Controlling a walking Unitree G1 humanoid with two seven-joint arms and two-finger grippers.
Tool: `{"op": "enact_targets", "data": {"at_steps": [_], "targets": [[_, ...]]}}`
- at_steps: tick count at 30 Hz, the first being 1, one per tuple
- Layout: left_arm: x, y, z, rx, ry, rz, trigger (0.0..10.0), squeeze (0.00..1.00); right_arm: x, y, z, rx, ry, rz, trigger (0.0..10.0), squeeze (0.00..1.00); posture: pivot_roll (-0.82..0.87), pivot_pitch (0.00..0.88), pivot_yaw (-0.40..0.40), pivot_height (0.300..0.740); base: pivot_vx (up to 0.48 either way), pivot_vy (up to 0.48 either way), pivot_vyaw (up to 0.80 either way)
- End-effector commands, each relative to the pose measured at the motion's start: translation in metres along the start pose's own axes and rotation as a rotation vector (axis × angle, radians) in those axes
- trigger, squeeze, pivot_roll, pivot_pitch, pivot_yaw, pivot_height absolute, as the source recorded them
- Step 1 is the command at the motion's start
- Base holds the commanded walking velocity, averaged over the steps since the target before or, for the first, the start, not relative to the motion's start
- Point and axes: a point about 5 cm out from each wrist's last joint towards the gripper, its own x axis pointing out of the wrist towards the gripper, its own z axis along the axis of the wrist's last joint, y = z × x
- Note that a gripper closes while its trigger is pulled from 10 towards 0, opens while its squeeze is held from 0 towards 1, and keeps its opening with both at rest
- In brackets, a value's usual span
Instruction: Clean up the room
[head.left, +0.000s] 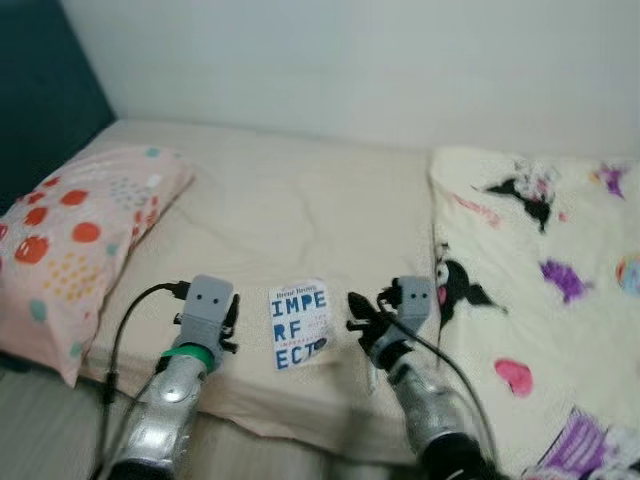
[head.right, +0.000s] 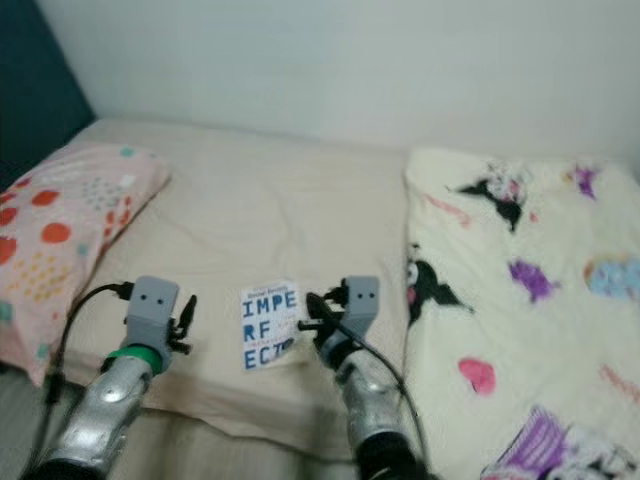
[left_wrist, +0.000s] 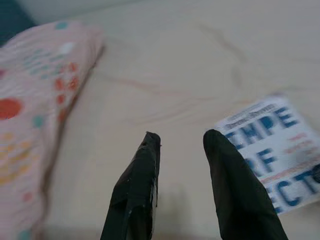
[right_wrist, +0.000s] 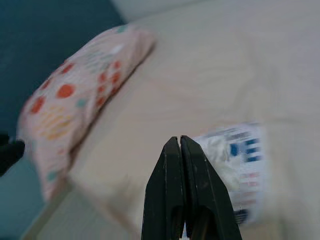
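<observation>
The right gripper hovers low over the near edge of the bed, its two black fingers pressed together on a crumpled white tissue, their tips just beside the right edge of a book that lies flat on the beige sheet. The left gripper hangs on the book's other side with its fingers spread apart and empty, so the book sits between the two arms, close to the front of the mattress. A pink spotted pillow lies at the robot's left against the dark headboard, and a cream cartoon-print blanket covers the bed's right part, its edge near the book but apparently not over it. The book, white with large blue letters, looks thin and light, probably a paperback: it should lift easily but may bend or fan open if pinched at one corner. Lying flat on a soft sheet, it offers no gap for a finger to slide under, and pressing down will likely sink it into the bedding. The better hold, as I judge it, is across a long edge near the spine, or the book could be nudged toward the mattress edge so that a side overhangs and can be gripped from above and below.
</observation>
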Motion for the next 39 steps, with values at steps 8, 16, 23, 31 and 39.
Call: {"op": "enact_targets", "data": {"at_steps": [8, 16, 23, 31, 39], "targets": [[-0.004, -0.001, -0.01, 0.0, 0.042, -0.005, 10.0, 0.0, -0.003, -0.002, -0.007, 0.01, 0.026, -0.012, 10.0, 0.0, 0.07, 0.0, 0.077, 0.74, 0.0, 0.0, 0.8], [-0.004, -0.001, -0.01, 0.0, 0.043, -0.016, 10.0, 0.0, -0.002, -0.002, -0.006, 0.015, 0.022, -0.015, 10.0, 0.0, 0.08, 0.0, 0.08, 0.74, 0.0, 0.0, 0.8], [-0.004, -0.002, -0.012, -0.013, 0.052, -0.015, 10.0, 0.0, -0.005, -0.004, -0.008, 0.011, 0.024, -0.026, 10.0, 0.0, 0.07, 0.0, 0.081, 0.74, 0.0, 0.0, 0.8], [-0.005, -0.005, -0.014, -0.018, 0.055, -0.014, 10.0, 0.0, -0.008, -0.009, -0.007, 0.003, 0.019, -0.033, 10.0, 0.0, 0.06, 0.0, 0.077, 0.74, 0.0, 0.0, 0.8], [-0.006, -0.008, -0.016, -0.028, 0.061, -0.018, 10.0, 0.0, -0.011, -0.013, -0.005, 0.035, -0.006, -0.058, 10.0, 0.0, 0.05, 0.0, 0.073, 0.74, 0.0, 0.0, 0.8]]}}
